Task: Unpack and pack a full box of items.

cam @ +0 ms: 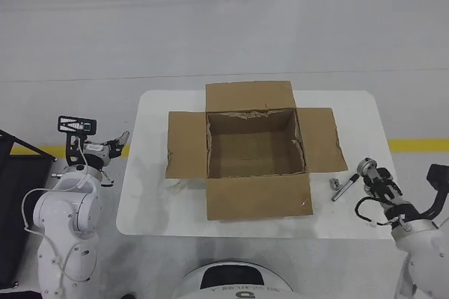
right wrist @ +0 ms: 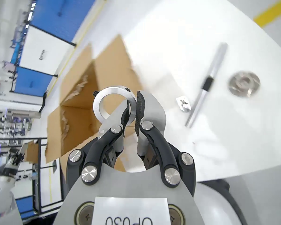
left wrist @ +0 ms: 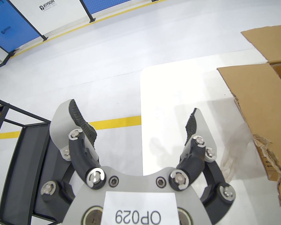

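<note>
Your right gripper (right wrist: 133, 105) is pinching a shiny metal ring (right wrist: 112, 89). Its two fingers squeeze one side of the ring's rim, and the rest of the ring sticks out past the fingertips. In the top view this gripper hangs over the right side of the white table (cam: 157, 187), to the right of the cardboard box (cam: 254, 146).

Three small metal things lie on the table close to it. There is a thin rod (right wrist: 207, 84) with a black band, a round flat disc (right wrist: 244, 83) and a little square piece (right wrist: 183, 104). The square piece lies just beside the rod. The disc is on the rod's other side, near it but not touching.

The cardboard box sits in the middle of the table. It is open, with all four flaps folded out flat, and you can see its brown bottom. The top edges of its walls are torn and ragged.

Your left gripper (left wrist: 133, 111) is spread wide open. It hangs by the left edge of the table, well apart from the box. One finger is over the floor and the other is over the table. A clear crinkly scrap (left wrist: 234, 151) lies on the table by the box's left flap. A black rack (left wrist: 25, 153) stands on the floor to the left of the table. A yellow line (left wrist: 114, 120) runs along the floor.
</note>
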Controlling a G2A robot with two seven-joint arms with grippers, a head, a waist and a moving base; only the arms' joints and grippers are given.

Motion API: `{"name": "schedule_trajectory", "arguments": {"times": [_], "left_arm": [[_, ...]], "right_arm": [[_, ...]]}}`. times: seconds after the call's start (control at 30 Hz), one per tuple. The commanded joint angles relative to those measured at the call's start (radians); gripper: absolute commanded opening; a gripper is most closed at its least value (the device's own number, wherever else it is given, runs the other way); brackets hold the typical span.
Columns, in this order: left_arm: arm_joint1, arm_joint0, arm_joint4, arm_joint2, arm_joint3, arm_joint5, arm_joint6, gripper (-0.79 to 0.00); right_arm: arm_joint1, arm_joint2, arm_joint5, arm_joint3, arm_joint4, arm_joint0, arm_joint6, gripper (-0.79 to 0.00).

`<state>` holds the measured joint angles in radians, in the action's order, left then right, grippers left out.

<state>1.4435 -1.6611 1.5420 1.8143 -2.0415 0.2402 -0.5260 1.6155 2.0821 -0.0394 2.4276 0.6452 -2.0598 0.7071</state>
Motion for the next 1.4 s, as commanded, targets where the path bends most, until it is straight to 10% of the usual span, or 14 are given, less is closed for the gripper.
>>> {"name": "schedule_trajectory", "arguments": {"times": [0.0, 0.17, 0.5, 1.13, 1.37], "left_arm": [[0.0, 0.0, 0.0, 0.0, 0.0, 0.0, 0.0, 0.0], [0.0, 0.0, 0.0, 0.0, 0.0, 0.0, 0.0, 0.0], [0.0, 0.0, 0.0, 0.0, 0.0, 0.0, 0.0, 0.0], [0.0, 0.0, 0.0, 0.0, 0.0, 0.0, 0.0, 0.0], [0.0, 0.0, 0.0, 0.0, 0.0, 0.0, 0.0, 0.0]], "right_arm": [[-0.002, -0.08, -0.084, -0.078, 0.105, 0.011, -0.058, -0.785], [-0.004, -0.4, 0.028, -0.078, 0.45, 0.135, -0.045, -0.785], [0.01, -0.858, 0.401, -0.119, 0.991, 0.437, 0.493, -0.785], [0.052, -0.883, 0.557, -0.621, 1.071, 0.697, 0.595, -0.785], [0.051, -0.862, 0.539, -0.495, 1.057, 0.645, 0.594, -0.446]]}}
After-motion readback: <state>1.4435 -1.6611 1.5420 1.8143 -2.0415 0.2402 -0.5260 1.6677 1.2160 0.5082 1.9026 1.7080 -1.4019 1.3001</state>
